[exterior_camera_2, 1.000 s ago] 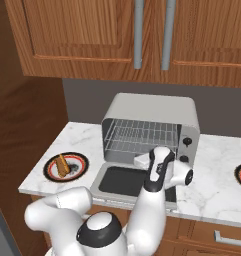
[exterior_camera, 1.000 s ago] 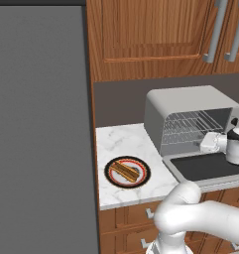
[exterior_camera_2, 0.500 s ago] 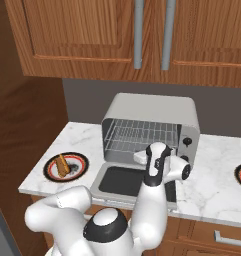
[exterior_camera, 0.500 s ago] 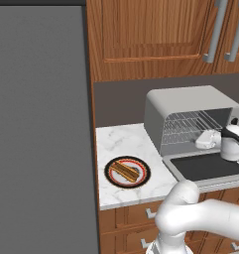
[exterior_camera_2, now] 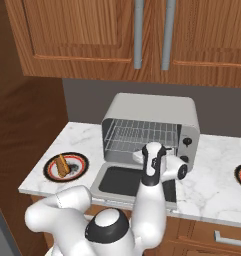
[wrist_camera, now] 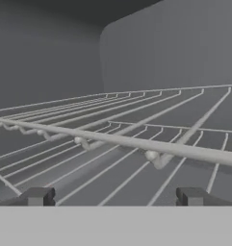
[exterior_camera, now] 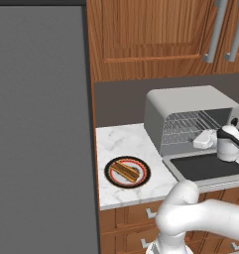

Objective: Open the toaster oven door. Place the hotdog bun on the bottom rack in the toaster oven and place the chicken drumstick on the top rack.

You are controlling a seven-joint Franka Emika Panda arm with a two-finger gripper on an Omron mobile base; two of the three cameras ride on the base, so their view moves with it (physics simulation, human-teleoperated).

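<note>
Looking from the left base view, the toaster oven (exterior_camera: 190,116) sits on the marble counter (exterior_camera: 121,144) against the back wall, its door (exterior_camera: 208,168) folded down flat in front with the dark glass facing up. Wire racks (exterior_camera: 188,126) show in the open cavity. The arm's white hand hangs at the oven's right front, just above the door. On a round plate (exterior_camera: 127,171) to the left of the oven lies the hotdog bun (exterior_camera: 125,171); the chicken drumstick cannot be made out apart from it here. From the right base view, the same oven (exterior_camera_2: 157,117) stands open, the door (exterior_camera_2: 123,181) lowered, and the hand faces the racks (exterior_camera_2: 139,137). The plate (exterior_camera_2: 66,166) lies well to the left with the bun (exterior_camera_2: 62,164) on it. Through the hand view, the gripper (wrist_camera: 115,197) has its fingertips (wrist_camera: 38,196) spread wide with nothing between them, pointing over a silver rack (wrist_camera: 136,144) into the grey cavity.
</note>
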